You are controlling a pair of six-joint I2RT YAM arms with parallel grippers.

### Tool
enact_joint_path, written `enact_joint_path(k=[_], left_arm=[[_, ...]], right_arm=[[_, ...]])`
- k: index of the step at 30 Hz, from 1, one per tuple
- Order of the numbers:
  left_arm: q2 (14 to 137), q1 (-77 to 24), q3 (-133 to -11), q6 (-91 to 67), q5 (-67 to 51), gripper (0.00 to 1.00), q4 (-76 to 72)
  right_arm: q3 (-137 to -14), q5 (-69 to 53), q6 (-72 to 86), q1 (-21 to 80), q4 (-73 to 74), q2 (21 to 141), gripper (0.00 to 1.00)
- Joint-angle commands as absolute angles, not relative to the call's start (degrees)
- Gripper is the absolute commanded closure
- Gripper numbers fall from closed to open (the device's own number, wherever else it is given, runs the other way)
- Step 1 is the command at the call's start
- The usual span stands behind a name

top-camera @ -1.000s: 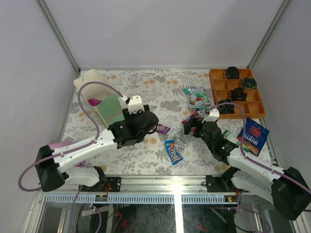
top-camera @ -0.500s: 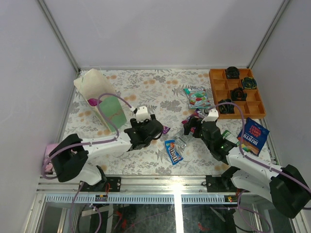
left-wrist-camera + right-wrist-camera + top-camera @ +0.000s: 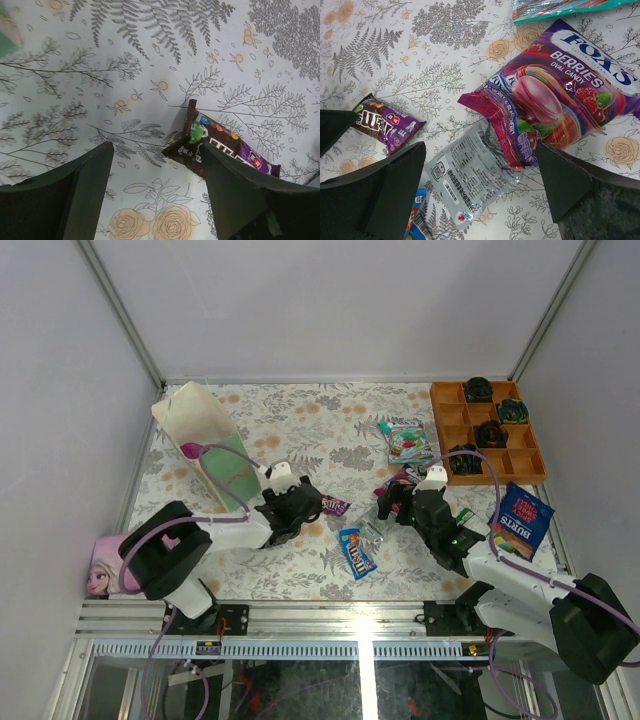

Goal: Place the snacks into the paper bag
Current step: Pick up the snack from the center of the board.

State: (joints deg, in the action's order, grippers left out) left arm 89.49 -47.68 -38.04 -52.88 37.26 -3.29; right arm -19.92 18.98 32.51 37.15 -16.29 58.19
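Note:
The cream and mint paper bag (image 3: 205, 435) stands at the back left with a magenta item (image 3: 190, 450) showing in its mouth. My left gripper (image 3: 312, 508) (image 3: 155, 147) is open and empty, low over the table. The dark candy bar (image 3: 336, 505) (image 3: 220, 145) lies against its right finger. My right gripper (image 3: 388, 508) (image 3: 480, 146) is open above the silver wrapper (image 3: 470, 175) (image 3: 374, 531), beside the magenta sweets bag (image 3: 555, 100). The blue candy packet (image 3: 357, 552), the green-red sweets bag (image 3: 407, 440) and the BURTS crisp bag (image 3: 522, 520) lie on the table.
The orange compartment tray (image 3: 437, 430) with dark round objects stands at the back right. A flat pink cartoon-girl item (image 3: 100, 570) lies at the near left edge. The table has a floral cloth and grey walls on three sides.
My left arm has come down low, with its open gripper now at the dark candy bar. The right arm has hardly moved.

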Motion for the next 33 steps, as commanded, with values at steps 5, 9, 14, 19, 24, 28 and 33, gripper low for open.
enact_joint_path(k=[5,9,14,19,24,28,33], left_arm=[[94.32,-46.9,-38.85,-53.58,32.79,0.31,-14.69],[96.44,-46.7,-39.45,-54.08,31.83,0.39,-15.06],[97.65,-46.72,-39.67,-54.82,31.42,0.54,-16.09],[98.04,-46.72,-40.73,-54.42,31.78,0.76,-15.36],[97.4,-46.72,-40.91,-54.49,32.46,0.88,-14.24],[95.85,-46.72,-40.58,-54.17,32.74,0.98,-13.3],[93.11,-46.67,-40.96,-53.2,33.31,1.0,-11.33]], right_arm=[[-21.03,21.07,32.17,37.62,-19.52,58.5,0.01],[-21.01,21.17,32.16,37.62,-19.56,58.48,0.01],[-21.12,20.97,32.14,37.62,-19.5,58.64,0.01],[-21.03,21.13,32.17,37.64,-19.42,58.37,0.01],[-21.14,21.04,32.17,37.66,-19.53,58.45,0.01],[-21.14,20.99,32.2,37.66,-19.42,58.38,0.01],[-21.09,20.92,32.26,37.57,-19.51,58.36,0.01]])
